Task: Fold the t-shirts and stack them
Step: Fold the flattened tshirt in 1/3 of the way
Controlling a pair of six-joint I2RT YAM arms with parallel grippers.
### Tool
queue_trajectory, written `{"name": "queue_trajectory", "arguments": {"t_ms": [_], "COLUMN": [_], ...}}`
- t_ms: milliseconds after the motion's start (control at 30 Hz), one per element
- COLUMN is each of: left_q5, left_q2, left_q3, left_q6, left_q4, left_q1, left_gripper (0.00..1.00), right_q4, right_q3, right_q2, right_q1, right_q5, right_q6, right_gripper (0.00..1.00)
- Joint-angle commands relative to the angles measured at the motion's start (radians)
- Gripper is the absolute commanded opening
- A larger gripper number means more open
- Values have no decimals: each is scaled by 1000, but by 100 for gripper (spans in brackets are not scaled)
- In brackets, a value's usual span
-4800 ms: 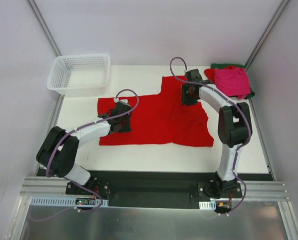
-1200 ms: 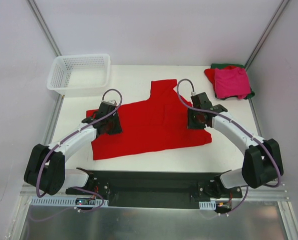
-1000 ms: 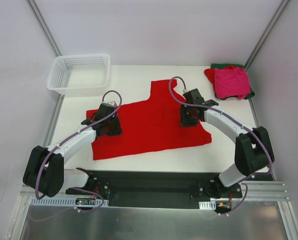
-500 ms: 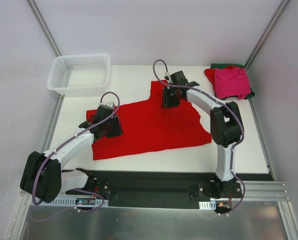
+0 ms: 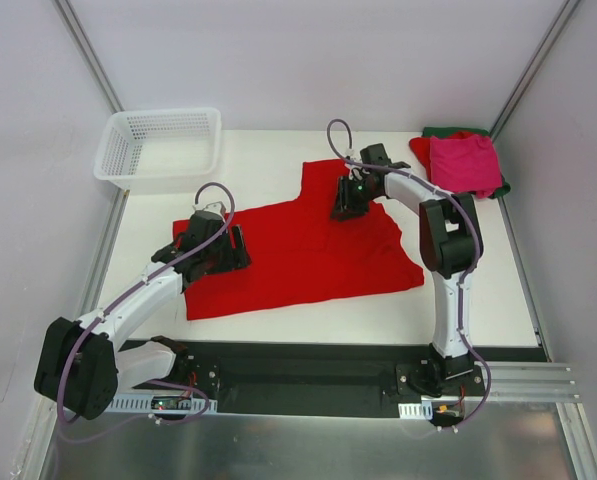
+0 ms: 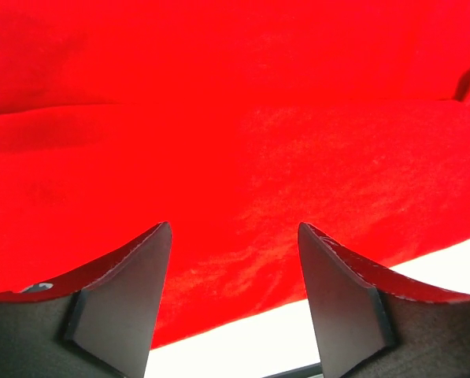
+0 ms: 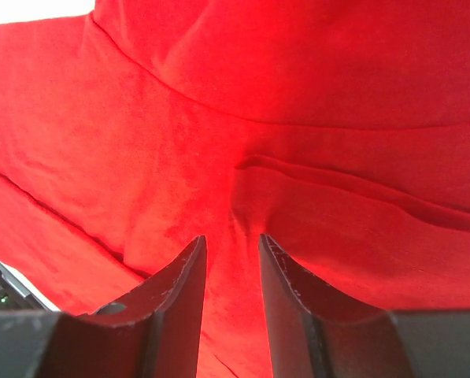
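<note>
A big bright red t-shirt (image 5: 308,245) lies spread out in the middle of the white table (image 5: 478,290). It is soft and fuzzy, with long wrinkles and one sleeve poking up toward the top of the picture.

The left gripper (image 5: 236,250) is over the left side of the shirt. Its two dark fingers are spread wide and hold nothing.

The right gripper (image 5: 346,200) is by the upper sleeve. Its fingers are close, with a thin gap, and wrinkles run up to the gap. I cannot tell if they pinch the cloth.

At the upper right is a pile with a pink shirt (image 5: 465,165) on a dark green shirt (image 5: 443,131). A white plastic basket (image 5: 158,148) with little holes is at the upper left.

A moment ago the right gripper was a bit more to the left. The red shirt lies the same.
</note>
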Motion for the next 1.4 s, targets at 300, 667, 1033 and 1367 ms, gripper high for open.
{"name": "queue_trajectory", "arguments": {"t_ms": [300,667,1033,1367], "left_q5": [-48,-61,-65,-65], "left_q2": [-20,-11,-9,3], "left_q3": [-2,3,1,7], "left_q6": [0,5,8,14], "left_q4": [7,4,1,1], "left_q1": [-6,-6,-6,-6], "left_gripper": [66,67,67,67], "right_q4": [-183,-245,-300,-337], "right_q3": [114,124,144,111], "right_q2": [57,45,36,6], "right_q1": [-29,-29,-41,-63], "right_q5": [150,364,473,563], "right_q6": [-88,-131,-118,-98], "right_gripper": [37,37,37,37]}}
